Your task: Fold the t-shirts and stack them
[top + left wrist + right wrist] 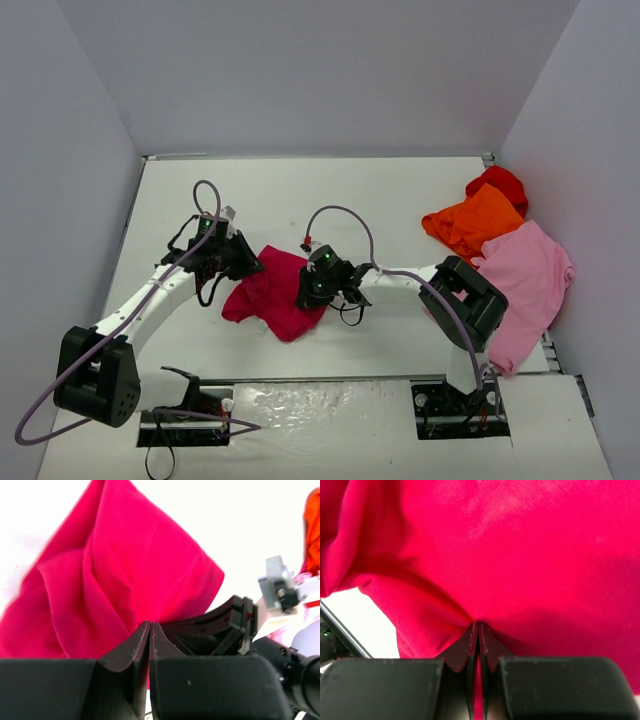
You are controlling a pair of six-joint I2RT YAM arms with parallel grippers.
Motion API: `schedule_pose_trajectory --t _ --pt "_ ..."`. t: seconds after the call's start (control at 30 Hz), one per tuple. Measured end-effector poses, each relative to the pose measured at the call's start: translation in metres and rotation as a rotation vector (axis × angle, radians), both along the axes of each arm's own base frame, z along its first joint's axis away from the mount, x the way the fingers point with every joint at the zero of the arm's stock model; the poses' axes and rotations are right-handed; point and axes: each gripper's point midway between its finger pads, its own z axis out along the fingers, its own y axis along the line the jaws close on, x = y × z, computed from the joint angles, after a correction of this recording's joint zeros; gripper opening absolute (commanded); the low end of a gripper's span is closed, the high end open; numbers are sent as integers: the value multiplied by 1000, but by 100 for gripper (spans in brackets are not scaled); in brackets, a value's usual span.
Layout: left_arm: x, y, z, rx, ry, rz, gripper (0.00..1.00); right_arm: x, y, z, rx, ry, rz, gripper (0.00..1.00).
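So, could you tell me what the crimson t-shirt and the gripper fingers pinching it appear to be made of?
The crimson t-shirt looks like soft, matte knit cloth, perhaps cotton jersey: fine weave texture, loose folds, no shine. The right gripper has fingers of dark moulded plastic or rubber, by their smooth faces and dull sheen; which one I cannot tell.

No readable text, label, brand or number shows anywhere (shirts and arms included).

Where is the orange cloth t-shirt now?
In the top view the orange cloth t-shirt lies far right, between the bright red shirt behind it and the light pink shirt in front.
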Motion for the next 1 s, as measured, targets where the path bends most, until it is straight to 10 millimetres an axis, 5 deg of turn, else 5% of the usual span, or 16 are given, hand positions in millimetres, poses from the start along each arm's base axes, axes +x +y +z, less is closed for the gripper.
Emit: schedule_pose_trajectory --t 0.23,0.5,0.6,0.73,1.0 --pt "12 -22 0 -40 -64 9 0 -1 -4 0 -16 7 -13 0" --pt "-4 -64 -92 -31 92 -47 0 -2 -5 -1 -19 12 -13 0" --pt "-2 -69 -87 -23 92 -62 0 -2 -5 -1 -20 13 -13 0" --pt "-11 -43 -74 91 77 -21 0 -2 -5 -1 -21 14 -13 0" --pt "-42 39 -3 294 -84 143 0 -3 -5 -1 -23 14 -13 0"
